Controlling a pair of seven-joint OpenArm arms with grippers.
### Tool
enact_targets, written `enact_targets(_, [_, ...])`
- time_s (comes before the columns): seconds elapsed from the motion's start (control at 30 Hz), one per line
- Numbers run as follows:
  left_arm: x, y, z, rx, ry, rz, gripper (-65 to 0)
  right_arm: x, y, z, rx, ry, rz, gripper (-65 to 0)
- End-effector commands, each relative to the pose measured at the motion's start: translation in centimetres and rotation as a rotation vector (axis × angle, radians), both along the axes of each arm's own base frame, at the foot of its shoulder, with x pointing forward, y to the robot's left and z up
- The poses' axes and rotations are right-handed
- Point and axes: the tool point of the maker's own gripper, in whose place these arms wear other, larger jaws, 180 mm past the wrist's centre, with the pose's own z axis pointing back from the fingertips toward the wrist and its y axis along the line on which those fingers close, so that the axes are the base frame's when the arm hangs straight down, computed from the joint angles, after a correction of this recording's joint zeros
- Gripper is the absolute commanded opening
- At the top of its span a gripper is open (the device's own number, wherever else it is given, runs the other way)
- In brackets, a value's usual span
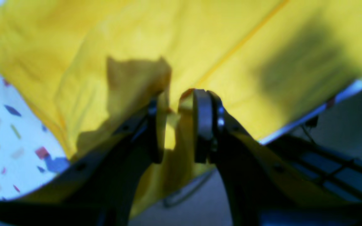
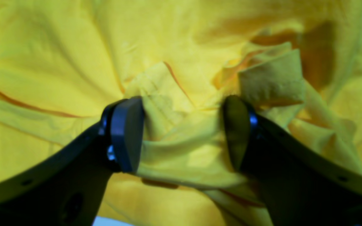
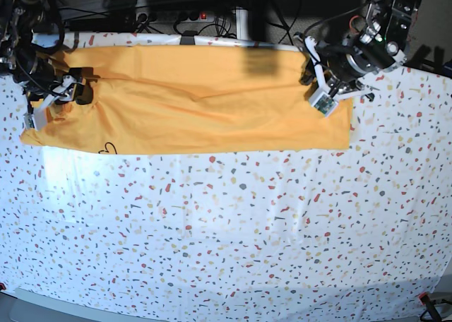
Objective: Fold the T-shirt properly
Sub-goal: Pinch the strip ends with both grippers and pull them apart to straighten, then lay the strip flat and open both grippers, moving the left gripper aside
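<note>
While both grippers pinch T-shirt point(image 3: 191, 114) cloth between their fingers point(image 2: 126, 135), lift evenly, then carry toward 6 o'clock.

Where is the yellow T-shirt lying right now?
In the base view the T-shirt stretches as a long band along the far edge of the speckled table, between the left pincer at its right end and the right pincer at its left.

Both wrist views are soft and blurred; a dark shadow falls across the T-shirt point(image 1: 300, 53); overhead view unevenly bright.
</note>
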Motion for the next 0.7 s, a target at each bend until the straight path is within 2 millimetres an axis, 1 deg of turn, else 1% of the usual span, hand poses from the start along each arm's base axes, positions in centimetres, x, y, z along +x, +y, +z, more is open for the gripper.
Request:
enact_targets(0.0, [0.8, -0.1, 0.9, -0.022, -0.044, 0.002, -51.0, 0.6, -0.4, 0.8, -0.017, -0.014, 0.007, -25.4])
enact_targets(0.07, [0.9, -0.1, 0.6, -0.030, -0.042, 0.009, -51.0, 0.7, -0.4, 0.8, -0.019, -0.010, 0.008, -25.4])
enact_targets(0.1, [0.8, 0.1, 0.1, -0.027, -0.029, 0.014, -51.0, 0.7, -0.4, 0.8, -0.019, -0.010, 0.008, -25.4])
enact_targets(0.27, [0.1, 2.0, -4.1, 0.003, 0.073, 0.061, -51.0, 0.6, -0.1, 0.6, -0.011, -0.011, 0.005, -25.4])
enact_targets(0.33, [0.5, 2.7, -5.3, 0.017, 0.101, 0.081, -51.0, 0.7, 0.5, 0.3, 0.002, -0.017, -0.001, -25.4])
enact_targets(0.37, [0.9, 2.9, -5.5, 0.021, 0.105, 0.090, -51.0, 0.9, 0.8, 0.1, 0.004, -0.030, -0.007, -25.4])
enact_targets(0.43, [2.0, 2.7, -5.4, 0.013, 0.094, 0.098, -51.0, 1.5, 1.5, -0.3, 0.000, -0.051, -0.018, -25.4])
enact_targets(0.53, [3.8, 2.2, -4.6, 0.001, 0.066, 0.102, -51.0, 2.7, 2.7, -0.9, -0.015, -0.061, -0.025, -25.4])
enact_targets(0.6, [4.6, 2.1, -4.2, -0.002, 0.046, 0.101, -51.0, 3.7, 3.5, -0.9, 0.000, -0.077, -0.033, -25.4])
enact_targets(0.67, [5.0, 2.3, -3.9, 0.009, 0.031, 0.097, -51.0, 4.6, 3.8, -1.1, 0.010, -0.080, -0.042, -25.4])
